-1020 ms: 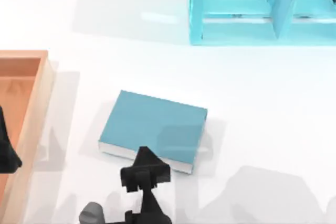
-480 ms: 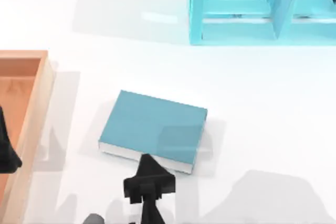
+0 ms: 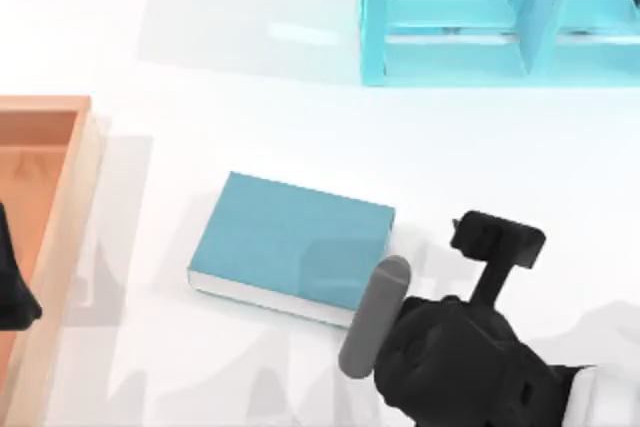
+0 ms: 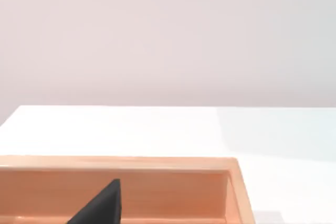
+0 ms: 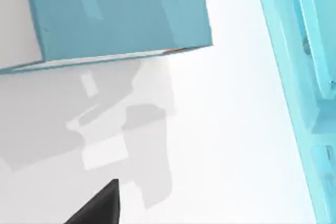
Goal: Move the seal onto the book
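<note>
The teal-blue book (image 3: 290,242) lies flat in the middle of the table, white page edges toward the front; the right wrist view also catches the book (image 5: 115,9) from close above. The seal is hidden or out of view. My right arm reaches in from the front right, and its gripper (image 3: 497,237) hovers just to the right of the book, apart from it. My left gripper (image 3: 12,287) stays parked at the far left over a wooden tray.
A light wooden tray (image 3: 75,197) runs along the left edge, and its rim (image 4: 157,163) appears in the left wrist view. A light-blue shelf unit (image 3: 450,57) stands at the back right. Bare white table lies between book and shelf.
The black arm that stood at the book's front edge is gone from there. My right arm now looms large at the front right, with its gripper beside the book's right edge.
</note>
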`<state>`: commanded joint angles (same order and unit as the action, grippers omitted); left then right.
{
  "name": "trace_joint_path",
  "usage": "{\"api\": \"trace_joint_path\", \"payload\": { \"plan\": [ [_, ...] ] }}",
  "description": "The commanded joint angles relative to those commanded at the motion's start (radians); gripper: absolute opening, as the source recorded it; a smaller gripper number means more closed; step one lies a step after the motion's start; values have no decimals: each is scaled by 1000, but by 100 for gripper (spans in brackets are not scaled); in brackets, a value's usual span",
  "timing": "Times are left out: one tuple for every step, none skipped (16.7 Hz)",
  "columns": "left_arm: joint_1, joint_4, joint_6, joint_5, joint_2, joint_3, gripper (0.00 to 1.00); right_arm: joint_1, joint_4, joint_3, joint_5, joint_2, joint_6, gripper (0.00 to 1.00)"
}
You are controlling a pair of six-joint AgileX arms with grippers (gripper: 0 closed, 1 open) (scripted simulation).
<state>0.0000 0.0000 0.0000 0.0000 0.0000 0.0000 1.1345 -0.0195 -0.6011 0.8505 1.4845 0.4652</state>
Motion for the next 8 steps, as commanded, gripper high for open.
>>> {"api": "trace_joint_path", "payload": {
  "plan": [
    [0, 0, 0, 0, 0, 0, 100, -73, -1, 61, -70, -102, -26, 100],
    [0, 0, 0, 0, 0, 0, 100, -149, -1, 122, -141, -212, -54, 100],
    [0, 0, 0, 0, 0, 0, 100, -229, -1, 182, -213, -328, -84, 100],
    [0, 0, 0, 0, 0, 0, 100, -309, -1, 239, -284, -446, -116, 100],
    [0, 0, 0, 0, 0, 0, 100, -391, 0, 293, -353, -566, -148, 100],
    [0, 0, 0, 0, 0, 0, 100, -473, 1, 344, -420, -685, -181, 100],
    [0, 0, 0, 0, 0, 0, 100, -555, 2, 390, -483, -800, -214, 100],
    [0, 0, 0, 0, 0, 0, 100, -636, 4, 432, -542, -911, -247, 100]
  ]
}}
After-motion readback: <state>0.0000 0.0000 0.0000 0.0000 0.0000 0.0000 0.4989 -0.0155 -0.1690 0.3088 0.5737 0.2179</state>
